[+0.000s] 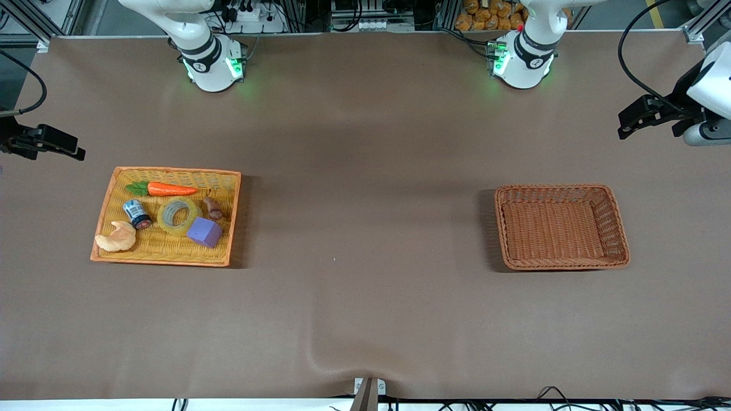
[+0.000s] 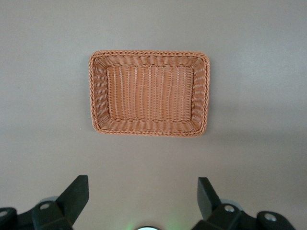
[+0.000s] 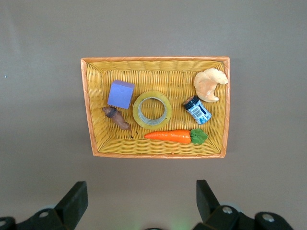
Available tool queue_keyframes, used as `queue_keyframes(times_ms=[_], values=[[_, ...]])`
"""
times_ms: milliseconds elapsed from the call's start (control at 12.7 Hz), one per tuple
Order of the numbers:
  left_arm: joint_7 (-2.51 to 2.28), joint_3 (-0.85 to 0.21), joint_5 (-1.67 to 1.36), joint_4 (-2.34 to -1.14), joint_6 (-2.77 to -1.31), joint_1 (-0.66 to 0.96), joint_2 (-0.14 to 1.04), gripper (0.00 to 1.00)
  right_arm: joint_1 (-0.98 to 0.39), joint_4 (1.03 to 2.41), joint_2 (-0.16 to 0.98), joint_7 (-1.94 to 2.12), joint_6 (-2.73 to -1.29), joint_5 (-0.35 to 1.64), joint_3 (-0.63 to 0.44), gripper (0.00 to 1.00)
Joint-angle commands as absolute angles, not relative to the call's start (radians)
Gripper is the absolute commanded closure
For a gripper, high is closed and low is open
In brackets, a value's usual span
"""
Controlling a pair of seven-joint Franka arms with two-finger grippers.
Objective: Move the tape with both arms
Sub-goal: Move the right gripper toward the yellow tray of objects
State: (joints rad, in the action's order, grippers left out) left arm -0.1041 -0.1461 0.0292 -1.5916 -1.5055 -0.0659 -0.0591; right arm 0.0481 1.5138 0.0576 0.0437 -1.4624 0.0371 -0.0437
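Note:
The tape (image 1: 179, 216), a yellowish translucent ring with a wide hollow core, lies flat in the middle of the yellow wicker tray (image 1: 171, 171) toward the right arm's end of the table. It also shows in the right wrist view (image 3: 152, 109). My right gripper (image 1: 68, 146) hangs open and empty high up at that end of the table, clear of the tray; its own view shows it open too (image 3: 141, 189). My left gripper (image 1: 633, 122) hangs open and empty high up at the left arm's end, and shows open in the left wrist view (image 2: 142, 187).
In the tray around the tape lie a carrot (image 1: 165, 189), a small blue-labelled can (image 1: 137, 213), a croissant (image 1: 117, 238), a purple block (image 1: 204, 232) and a small brown piece (image 1: 213, 208). An empty brown wicker basket (image 1: 559, 189) stands toward the left arm's end (image 2: 149, 53).

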Motion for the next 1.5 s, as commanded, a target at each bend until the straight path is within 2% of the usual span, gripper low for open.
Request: queue_keyframes(times_ms=[0, 868, 1184, 1421], values=[[-0.078, -0.15, 0.006, -1.586, -1.502, -0.077, -0.064, 0.0, 0.075, 1.506, 0.051, 0.031, -1.447, 0.058, -0.026, 0.0], [-0.08, -0.153, 0.0, -1.557, -1.497, -0.061, -0.028, 0.0, 0.06, 1.525, 0.063, 0.034, -1.459, 0.058, -0.023, 0.0], [-0.078, -0.153, 0.0, -1.517, -1.485, -0.057, 0.027, 0.0, 0.049, 1.653, 0.069, 0.034, -1.626, 0.057, -0.021, 0.0], [-0.078, -0.15, 0.0, -1.509, -1.485, -0.063, 0.041, 0.0, 0.054, 1.808, 0.089, 0.122, -1.779, 0.055, -0.021, 0.0]])
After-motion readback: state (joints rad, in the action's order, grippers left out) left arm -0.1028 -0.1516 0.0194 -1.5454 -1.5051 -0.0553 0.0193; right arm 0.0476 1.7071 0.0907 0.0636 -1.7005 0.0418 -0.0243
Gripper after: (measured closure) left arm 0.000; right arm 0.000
